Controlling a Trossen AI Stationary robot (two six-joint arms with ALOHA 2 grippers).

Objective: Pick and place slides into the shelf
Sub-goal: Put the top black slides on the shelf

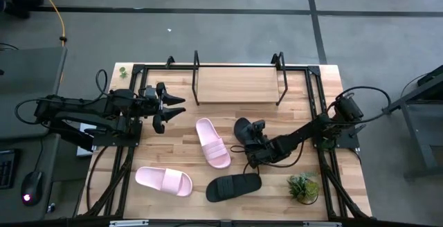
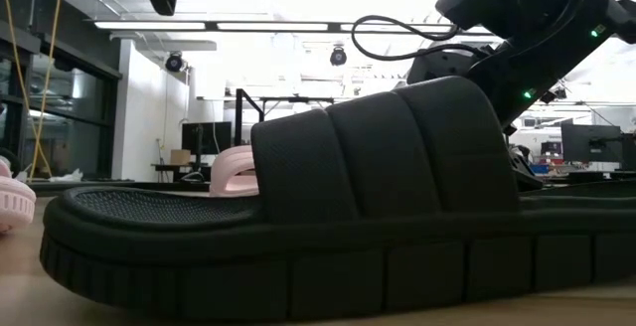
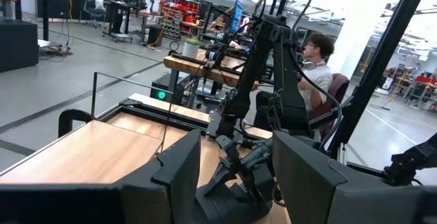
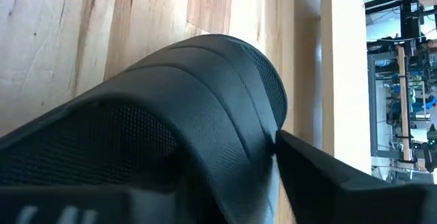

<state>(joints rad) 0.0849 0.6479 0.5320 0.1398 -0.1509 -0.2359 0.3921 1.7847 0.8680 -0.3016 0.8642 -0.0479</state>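
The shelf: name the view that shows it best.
The high view: the whole shelf shows from above, its board bare. The left wrist view catches only the thin rods of one end and part of the board. The low view shows only part of its frame, the right wrist view only part of its board.

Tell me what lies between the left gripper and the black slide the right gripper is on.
In the high view, one pink slide lies between the left gripper and that black slide at the right gripper; otherwise bare table.

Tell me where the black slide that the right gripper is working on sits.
In the high view, that black slide lies right of the table's middle under the right gripper, beside a pink slide and below the shelf.
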